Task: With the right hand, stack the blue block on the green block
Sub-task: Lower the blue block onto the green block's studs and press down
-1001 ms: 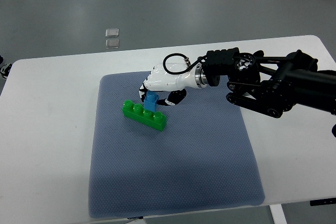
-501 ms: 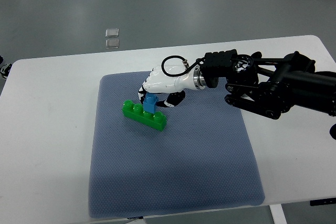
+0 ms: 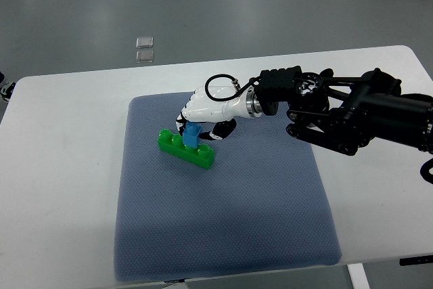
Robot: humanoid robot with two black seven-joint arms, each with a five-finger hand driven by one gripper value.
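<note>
While the right arm [image 3: 352,116] reached in from the right edge across the white table [image 3: 61,167], its white right hand [image 3: 206,114] was held over the upper left part of the blue-grey mat [image 3: 223,214]. The fingers [image 3: 183,120] were curled downward and closed on the blue block [image 3: 192,135], which was seen just beneath the fingertips, at the hand's lower left side. The blue block was held upright just above the green block [image 3: 187,149], over its studded upper face near the middle of its length. The green block, a long brick with round studs, was laid flat on the mat, set diagonally with its left end higher in the picture and its right end lower. Only the sides of the blue block were covered by the fingers; its lower part was left visible against the green. A black cable loop [image 3: 218,88] was seen at the wrist. Two small clear squares [image 3: 144,49] were visible on the grey floor beyond the table.
</note>
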